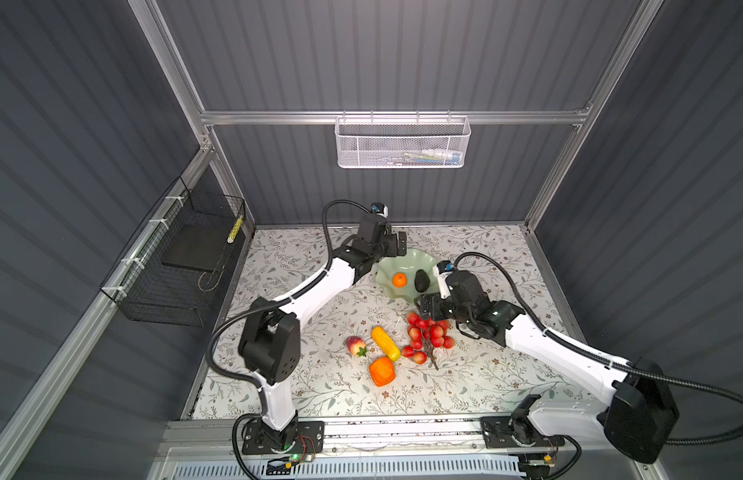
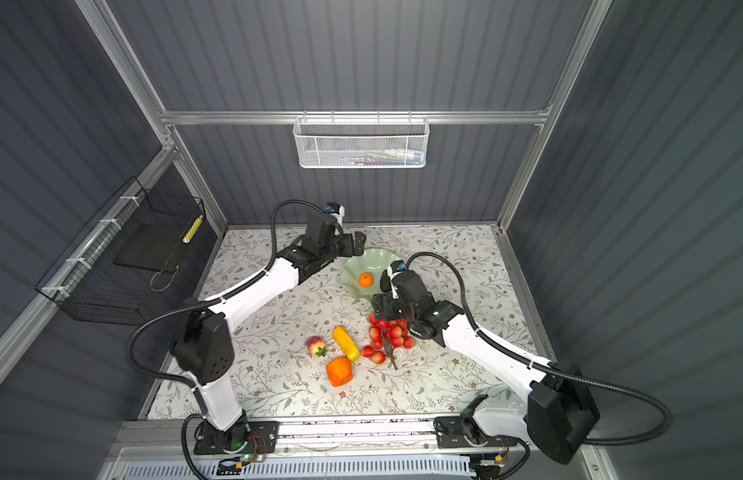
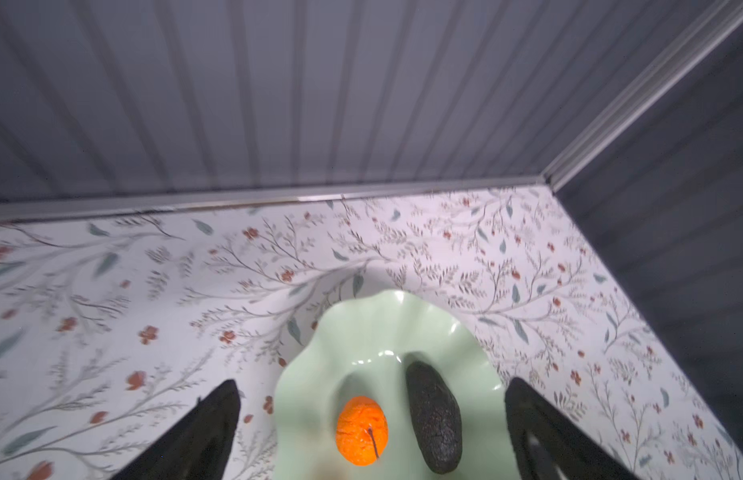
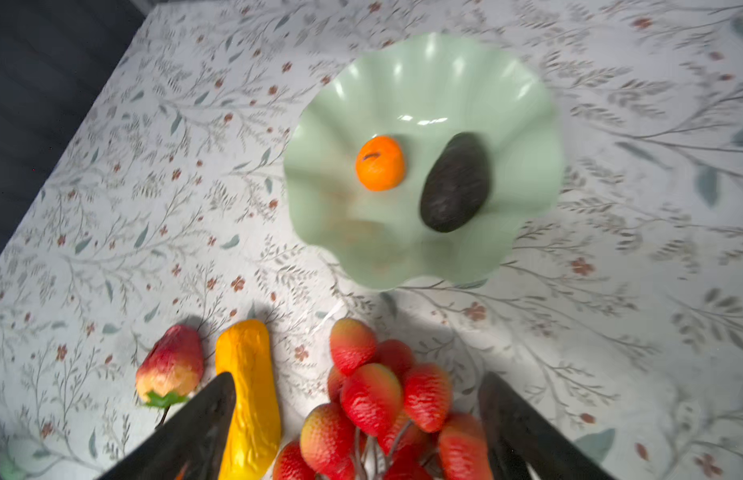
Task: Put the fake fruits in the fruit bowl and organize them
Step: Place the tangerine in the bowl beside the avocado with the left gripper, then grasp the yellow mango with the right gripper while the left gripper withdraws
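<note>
My left claw [image 3: 372, 383] hangs wide open and empty just above the fruit bowl [image 4: 527, 104], where the round orange [image 4: 380, 163] and the dark oval [image 4: 455, 183] already lie side by side. My right claw [image 4: 358, 376] is spread too, gripping nothing, with the red berry bunch [image 4: 374, 399] directly under its jaws, near the bowl. I judge two of six done: the bunch, yellow oblong [image 4: 247, 395], red-yellow fruit [image 4: 170, 365] and blocky orange fruit [image 1: 382, 371] wait on the table [image 1: 486, 386].
</note>
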`<act>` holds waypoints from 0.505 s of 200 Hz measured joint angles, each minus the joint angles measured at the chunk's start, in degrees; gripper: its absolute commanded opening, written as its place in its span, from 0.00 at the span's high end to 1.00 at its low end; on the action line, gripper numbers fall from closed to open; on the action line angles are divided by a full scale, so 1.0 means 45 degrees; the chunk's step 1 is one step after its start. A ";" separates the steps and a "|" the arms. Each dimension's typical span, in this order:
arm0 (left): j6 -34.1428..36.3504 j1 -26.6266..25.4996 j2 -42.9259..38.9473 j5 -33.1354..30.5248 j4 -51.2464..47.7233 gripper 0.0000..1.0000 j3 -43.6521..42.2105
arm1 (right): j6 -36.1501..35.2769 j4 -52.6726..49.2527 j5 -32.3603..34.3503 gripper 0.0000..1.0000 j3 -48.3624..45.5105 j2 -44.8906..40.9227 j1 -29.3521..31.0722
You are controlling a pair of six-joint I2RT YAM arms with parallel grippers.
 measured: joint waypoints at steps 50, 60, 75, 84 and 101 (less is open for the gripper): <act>-0.0578 0.0209 -0.3871 -0.4357 0.1651 0.00 -0.5416 | -0.0233 -0.0544 -0.0325 0.18 0.1350 0.3162 0.2472; -0.0855 0.0277 -0.4507 -0.5003 0.1627 0.00 -0.6382 | -0.0335 -0.0695 -0.0384 0.19 0.1753 0.3701 0.2637; -0.1462 0.0408 -0.5790 -0.5955 0.1574 0.00 -0.8000 | -0.0573 -0.0986 -0.0457 0.20 0.2482 0.4546 0.2812; -0.1773 0.0476 -0.6523 -0.6368 0.1554 0.00 -0.8757 | -0.0699 -0.1137 -0.0520 0.20 0.2890 0.5013 0.2871; -0.2414 0.0636 -0.7902 -0.7019 0.1496 0.00 -0.9952 | -0.0976 -0.1457 -0.0782 0.24 0.3604 0.5814 0.2934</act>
